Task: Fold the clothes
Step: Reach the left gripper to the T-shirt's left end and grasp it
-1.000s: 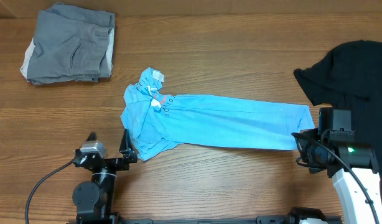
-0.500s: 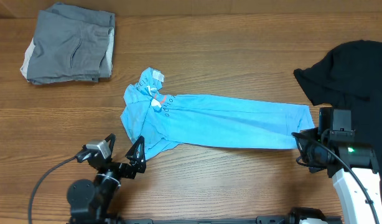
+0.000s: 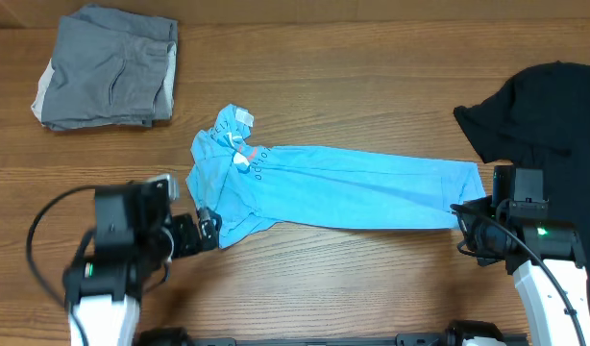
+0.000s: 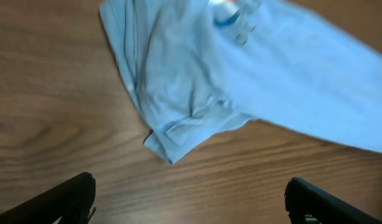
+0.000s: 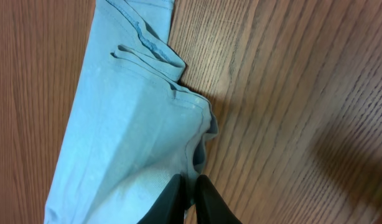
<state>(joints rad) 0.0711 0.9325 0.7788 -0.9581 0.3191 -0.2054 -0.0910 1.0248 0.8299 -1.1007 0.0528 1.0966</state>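
Wooden table (image 3: 372,58) from above carries the blue T-shirt (image 3: 353,197) stretched long, black T-shirt (image 3: 540,106) at right; left wrist: left gripper (image 4: 190,183) gapes near the blue one's limp, light corner, likely best pinched there; right wrist: right gripper (image 5: 190,198) clamps its far hem.

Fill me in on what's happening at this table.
Two robot arms are working on a light blue T-shirt that lies stretched out in a long strip across the table. The right gripper is shut on the shirt's right end. The left gripper is open at the bunched left end and holds nothing. A black T-shirt lies in a heap at the right edge. A grey garment sits folded at the far left.
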